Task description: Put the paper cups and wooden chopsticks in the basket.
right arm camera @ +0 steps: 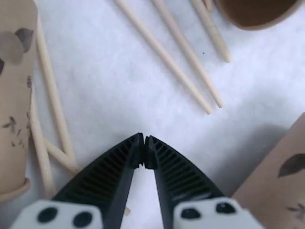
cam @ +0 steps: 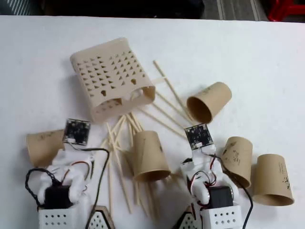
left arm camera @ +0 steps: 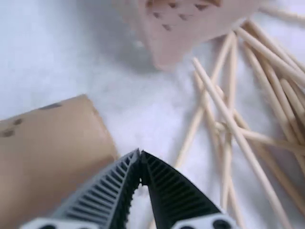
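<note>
Paper cups (cam: pixel 150 155) judged light, thin-walled, easily crushed. Five are scattered over table (cam: pixel 267 57), none in basket (cam: pixel 112 78), which is tipped on its side. Best taken at rim, one finger inside. Wooden chopsticks (cam: pixel 127 125) judged stiff, thin, apt to roll. Strewn by basket mouth and between arms, best pinched mid-length. Left gripper (left arm camera: pixel 140 160) closed, empty, beside leftmost cup (left arm camera: pixel 47 152). Right gripper (right arm camera: pixel 143 145) closed, empty, over bare table.

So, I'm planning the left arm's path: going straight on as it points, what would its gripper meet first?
Probably the basket, across bare table, though depth is unclear. The shut left gripper has a paper cup on one side and chopsticks on the other.
</note>
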You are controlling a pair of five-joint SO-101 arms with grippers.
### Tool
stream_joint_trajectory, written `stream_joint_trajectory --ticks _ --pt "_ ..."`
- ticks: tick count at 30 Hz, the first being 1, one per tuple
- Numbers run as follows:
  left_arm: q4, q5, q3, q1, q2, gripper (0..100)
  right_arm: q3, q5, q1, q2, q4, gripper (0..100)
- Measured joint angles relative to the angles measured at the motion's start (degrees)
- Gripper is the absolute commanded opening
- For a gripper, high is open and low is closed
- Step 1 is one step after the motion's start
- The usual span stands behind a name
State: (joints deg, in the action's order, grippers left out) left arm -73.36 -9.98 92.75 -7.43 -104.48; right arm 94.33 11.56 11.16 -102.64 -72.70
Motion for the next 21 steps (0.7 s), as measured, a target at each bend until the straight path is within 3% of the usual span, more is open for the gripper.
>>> stream_joint_trajectory --ticks 6,10,13,17,21 --pt "0.53 0.0 -2.02 -8.7 0.09 3 -7.3 1.32 -2.55 -0.09 5.8 1.8" --pt "1.58 0.0 -2.02 -14.95 0.09 2 -8.79 13.36 -3.34 -0.09 12.84 1.9" --pt "1.93 -3.96 -2.02 -15.74 0.09 2 -10.64 20.84 -2.99 -0.09 18.55 5.2" --pt "1.93 -10.9 -0.88 -16.09 -0.18 3 -15.03 22.51 -2.9 0.0 22.33 19.0" --pt "2.11 -13.27 0.53 -16.09 0.18 3 -20.22 22.68 2.2 3.87 23.21 19.7"
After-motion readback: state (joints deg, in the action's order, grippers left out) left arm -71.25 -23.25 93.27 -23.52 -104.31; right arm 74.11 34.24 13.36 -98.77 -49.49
